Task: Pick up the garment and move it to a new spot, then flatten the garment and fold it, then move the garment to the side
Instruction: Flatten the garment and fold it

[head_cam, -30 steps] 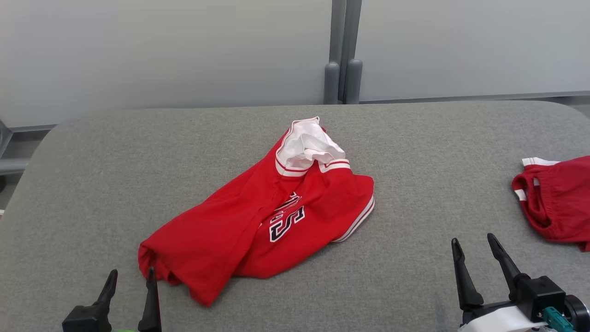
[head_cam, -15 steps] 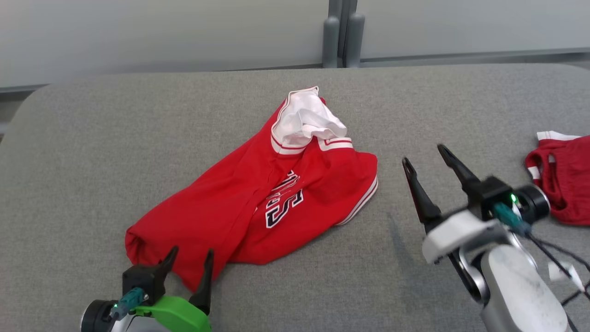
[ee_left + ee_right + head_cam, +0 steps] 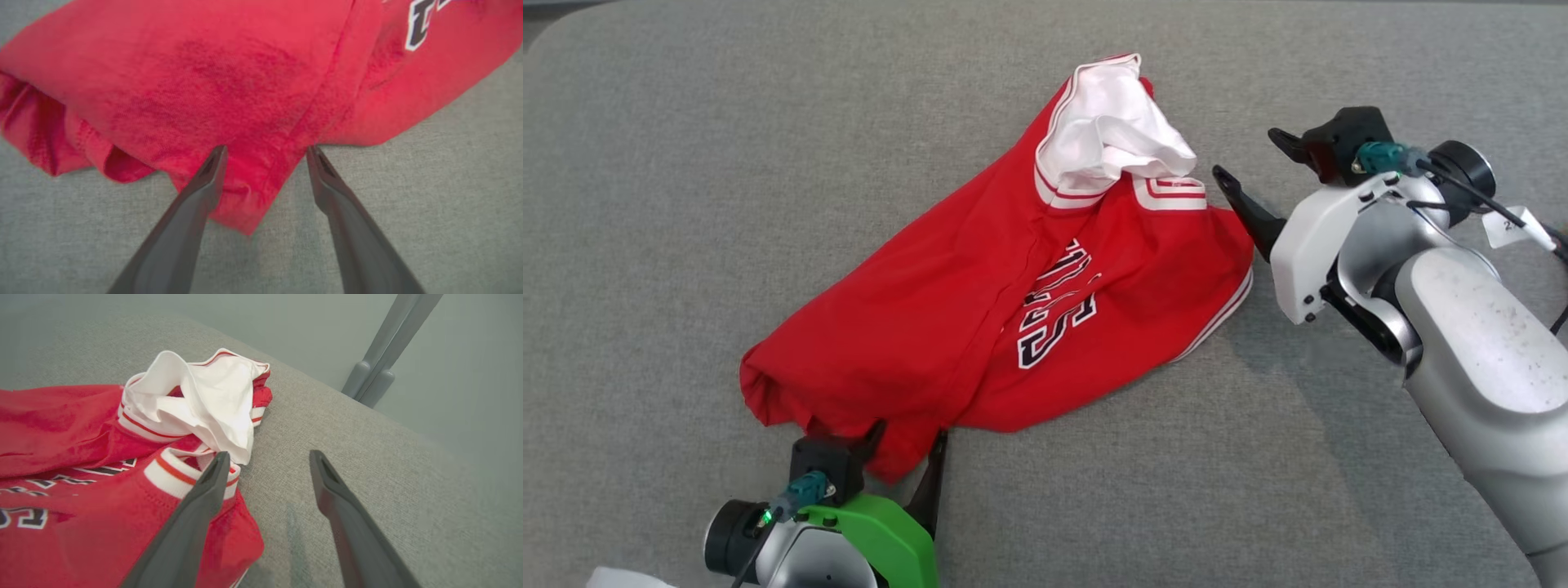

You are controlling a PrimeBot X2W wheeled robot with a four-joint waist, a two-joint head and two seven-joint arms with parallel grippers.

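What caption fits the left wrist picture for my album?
The open left tool frames a corner of the red garment on the gray surface.

— How does the garment (image 3: 947,310) lie?
— Crumpled, not flat, in a long heap slanting across the middle of the grey table (image 3: 686,163), from its near left side toward the far edge.
— And its look?
— A red jersey with dark, white-outlined lettering (image 3: 1058,314), partly creased. The far end is turned out, showing bunched white lining (image 3: 1107,135) bordered by red-and-white striped trim (image 3: 1168,192). The near end is rolled under.
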